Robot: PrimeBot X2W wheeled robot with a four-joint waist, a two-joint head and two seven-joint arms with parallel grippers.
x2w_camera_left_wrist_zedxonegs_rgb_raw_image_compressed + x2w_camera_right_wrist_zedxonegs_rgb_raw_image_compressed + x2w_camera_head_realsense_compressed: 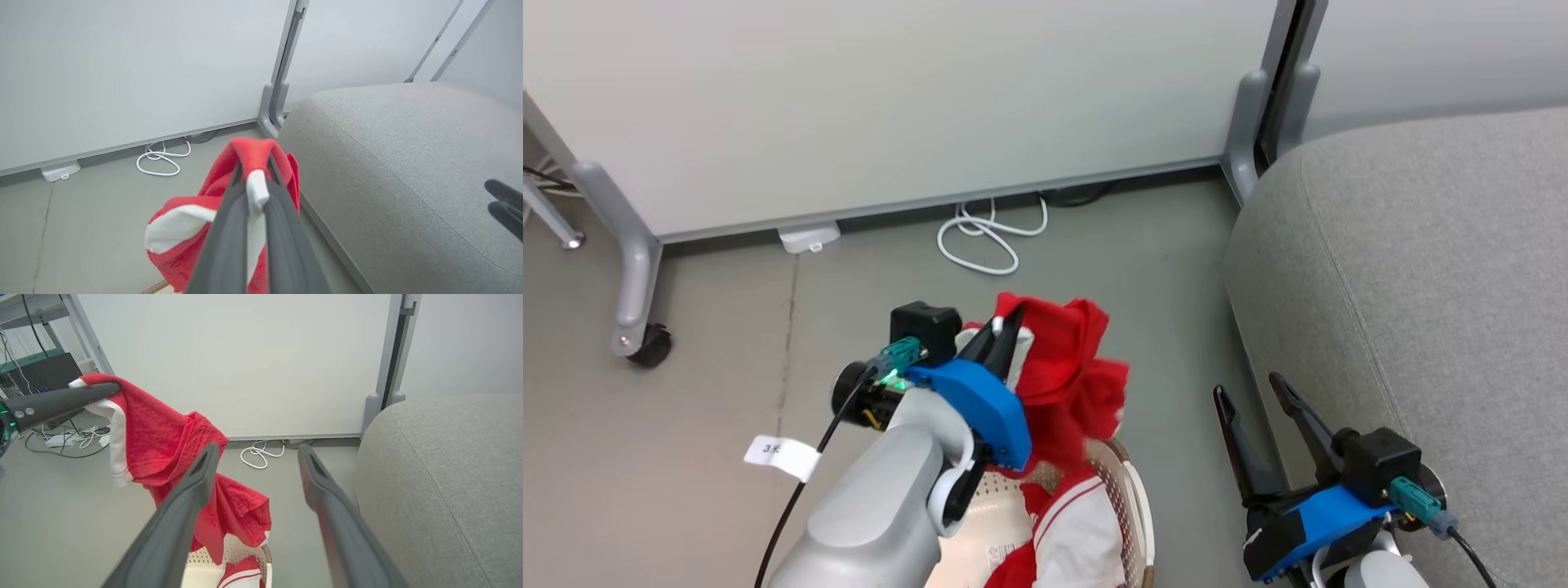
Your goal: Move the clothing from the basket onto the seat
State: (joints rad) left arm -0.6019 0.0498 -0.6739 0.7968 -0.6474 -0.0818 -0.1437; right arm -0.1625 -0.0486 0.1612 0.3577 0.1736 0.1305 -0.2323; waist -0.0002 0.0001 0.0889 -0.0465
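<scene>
Red cloth with white trim hangs from the left gripper (1005, 331), whose two dark fingers are clenched on a fold of the lifted garment (1070, 367); in the left wrist view a strip of white trim is pinched between them, right at the tips. Held by one edge like that, the garment drapes in a loose bunch above the basket (1134, 498), its lowest hem hanging close over the basket in the right wrist view, so my reading is that it is raised about enough to be carried across. A second garment (1070, 531), red with white stripes, lies inside the basket, waiting its turn. The sofa (1421, 269) stands at three o'clock from the basket in the head view, near it but with a strip of bare floor (1176, 269) between, and nothing red lies on the part that shows, so the task looks early. The right gripper (1248, 388) hovers at four o'clock from the lifted garment, close beside the sofa's flank, jaws spread wide and empty, probably so as to stand out of the swing path. A white paper tag (780, 456) hangs on the left arm's cable at nine o'clock from the basket; its writing starts with a "3" and the rest is too blurred to read. A printed label (1005, 558) on the basket's inner floor is too small to make out
</scene>
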